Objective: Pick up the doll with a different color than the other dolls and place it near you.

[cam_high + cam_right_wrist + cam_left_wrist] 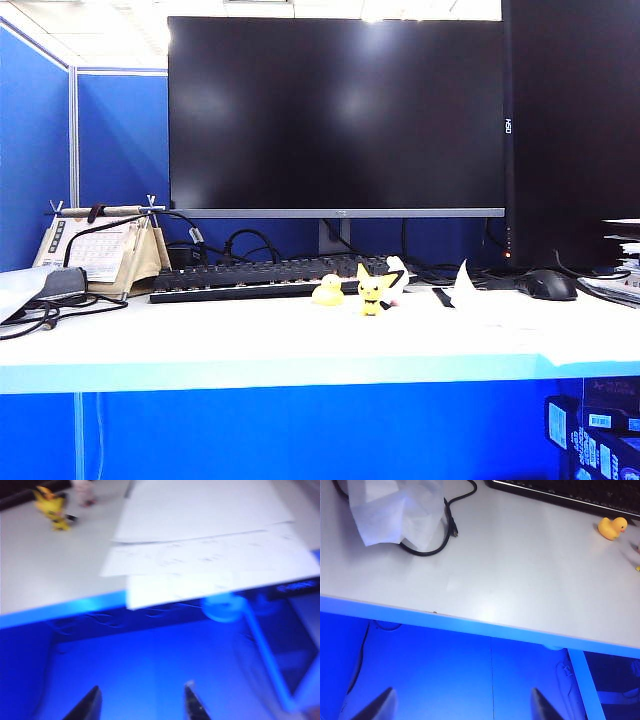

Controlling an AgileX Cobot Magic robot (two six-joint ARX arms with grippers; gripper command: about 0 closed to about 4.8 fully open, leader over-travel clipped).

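The doll with a different color (pixel 397 271) is a small white figure with a little pink. It stands by the keyboard's right end, just behind the yellow pointy-eared doll (pixel 372 291). The yellow duck (pixel 328 291) sits to their left. Neither arm shows in the exterior view. In the right wrist view the white doll (pixel 83 491) and the pointy-eared doll (pixel 52 508) appear blurred, far beyond my right gripper (pixel 141 701). That gripper is open and empty in front of the desk edge. My left gripper (pixel 462 702) is also open and empty in front of the edge, with the duck (pixel 612 528) far off.
A black keyboard (pixel 260 277) and a large monitor (pixel 336 112) stand behind the dolls. Pointed white crumpled paper (pixel 465 284) and a mouse (pixel 548 285) lie to the right. Loose sheets (pixel 200 535) overhang the desk edge. A cable (pixel 436 542) and a white bag (pixel 395 510) lie at the left.
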